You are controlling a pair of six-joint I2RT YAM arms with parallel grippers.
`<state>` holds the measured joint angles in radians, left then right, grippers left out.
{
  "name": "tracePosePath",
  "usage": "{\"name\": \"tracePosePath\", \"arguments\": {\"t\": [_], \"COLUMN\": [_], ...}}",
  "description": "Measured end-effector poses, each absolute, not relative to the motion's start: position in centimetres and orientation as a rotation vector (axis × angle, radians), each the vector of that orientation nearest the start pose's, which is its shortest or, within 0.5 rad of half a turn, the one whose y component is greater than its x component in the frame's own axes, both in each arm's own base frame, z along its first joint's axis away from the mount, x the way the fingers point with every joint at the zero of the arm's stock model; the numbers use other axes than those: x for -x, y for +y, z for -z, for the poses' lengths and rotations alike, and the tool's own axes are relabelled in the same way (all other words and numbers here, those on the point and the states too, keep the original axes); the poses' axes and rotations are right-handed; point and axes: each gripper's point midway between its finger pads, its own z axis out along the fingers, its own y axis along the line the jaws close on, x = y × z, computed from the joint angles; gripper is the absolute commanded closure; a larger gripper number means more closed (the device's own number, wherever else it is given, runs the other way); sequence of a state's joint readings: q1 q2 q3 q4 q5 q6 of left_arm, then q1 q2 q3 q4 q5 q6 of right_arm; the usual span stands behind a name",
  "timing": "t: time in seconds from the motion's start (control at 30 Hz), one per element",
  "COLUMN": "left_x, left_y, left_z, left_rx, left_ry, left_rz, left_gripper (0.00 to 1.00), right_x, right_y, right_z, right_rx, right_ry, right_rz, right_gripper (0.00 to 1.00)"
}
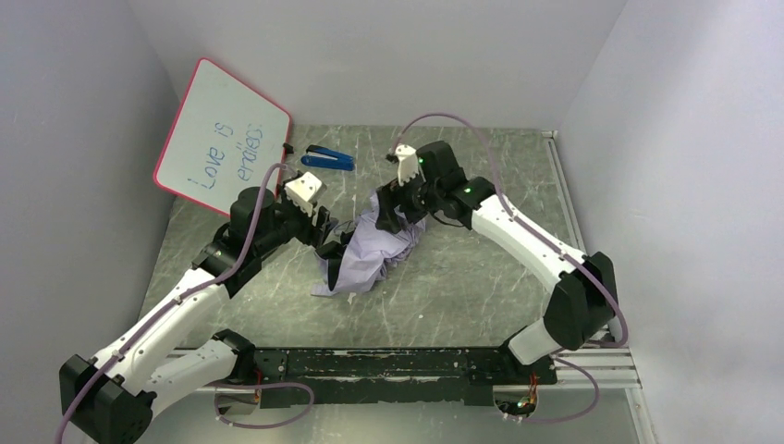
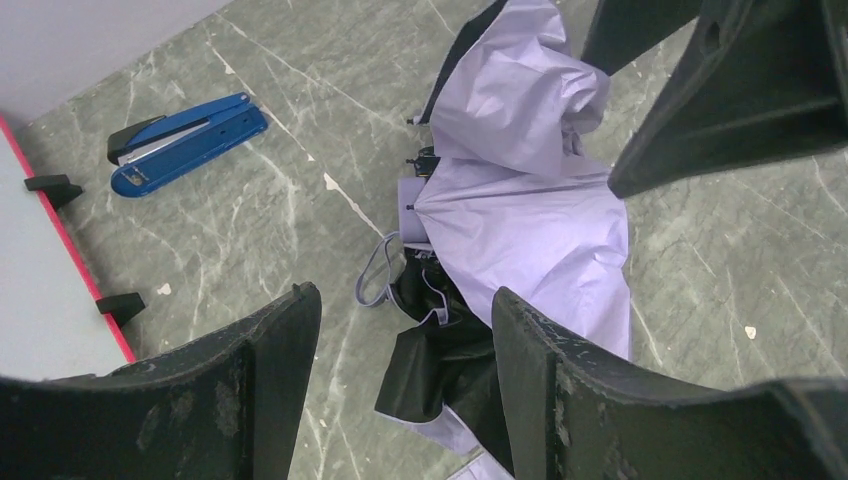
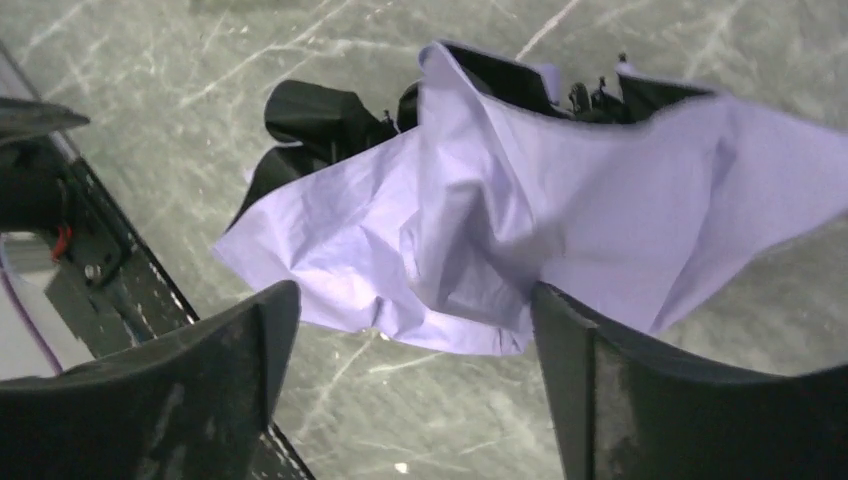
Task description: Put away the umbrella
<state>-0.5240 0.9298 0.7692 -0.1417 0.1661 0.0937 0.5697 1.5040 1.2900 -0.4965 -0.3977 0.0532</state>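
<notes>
Landmark = umbrella point(image 1: 368, 252). It lies mid-counter point(image 1: 481, 296), collapsed but not bundled, lilac side mostly up, black lining spilling out at its near-left end.

Far left of the umbrella: whiteboard point(image 1: 222, 139) propped at the wall, out of play. Blue stapler point(image 1: 329, 159) is behind-left of the umbrella, well apart, not our part.

Left pincer point(image 1: 325, 242) hovers high above the umbrella's left end, fingers spread, nothing between them. Its wrist view looks down on the black fold point(image 2: 440, 360), the wrist loop point(image 2: 374, 277) and what looks like the handle point(image 2: 408, 212). My read: it's placed there to pin or grab the handle end so the shaft doesn't skate while the other side works.

Right pincer point(image 1: 396, 208) sits above the umbrella's far-right end, also spread, holding nothing. Its wrist view shows loose lilac fabric point(image 3: 520, 200) below the gap, not clamped. Looks lined up to gather the canopy.

Status guess: early to mid. Canopy is crumpled and fanned out, rib tips point(image 2: 418, 160) poke out at the far end, no strap wrapped that I can see. Next move needs the cloth gathered round the shaft. Risks: thin fabric slips from the fingers, or a rib snags on a finger.
</notes>
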Motion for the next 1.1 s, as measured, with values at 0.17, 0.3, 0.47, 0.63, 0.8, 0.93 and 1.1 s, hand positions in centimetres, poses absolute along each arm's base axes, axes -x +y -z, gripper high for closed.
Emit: {"name": "tracePosePath", "arguments": {"t": [0.17, 0.3, 0.47, 0.63, 0.8, 0.93, 1.1], "left_x": [-28.2, -28.3, -28.5, -28.3, -28.2, -28.2, -28.2], "left_y": [-18.6, -18.1, -17.2, -16.6, -16.4, -16.3, -16.3], "left_z": [-23.2, -23.7, -24.6, -25.8, -26.1, -25.9, -25.9], "left_rx": [-0.667, -0.64, -0.588, -0.56, -0.554, -0.554, -0.557], "left_ry": [1.77, 1.76, 1.746, 1.715, 1.707, 1.713, 1.712], "left_rz": [0.425, 0.398, 0.359, 0.343, 0.339, 0.335, 0.332], "left_gripper": [0.32, 0.31, 0.31, 0.31, 0.31, 0.31, 0.31], "right_x": [-30.6, -31.2, -29.8, -28.7, -29.3, -29.6, -30.3], "right_y": [26.6, 25.5, 28.4, 31.3, 31.1, 30.6, 30.9], "right_z": [-20.0, -22.2, -21.2, -15.7, -9.5, -6.2, -3.9], "right_rx": [0.773, 0.729, 0.843, 0.99, 1.063, 1.107, 1.123], "right_ry": [2.198, 2.149, 2.134, 2.209, 2.325, 2.383, 2.413], "right_rz": [-0.594, -0.502, -0.459, -0.399, -0.274, -0.207, -0.168], "right_gripper": [0.0, 0.0, 0.0, 0.0, 0.0, 0.0, 0.0]}}
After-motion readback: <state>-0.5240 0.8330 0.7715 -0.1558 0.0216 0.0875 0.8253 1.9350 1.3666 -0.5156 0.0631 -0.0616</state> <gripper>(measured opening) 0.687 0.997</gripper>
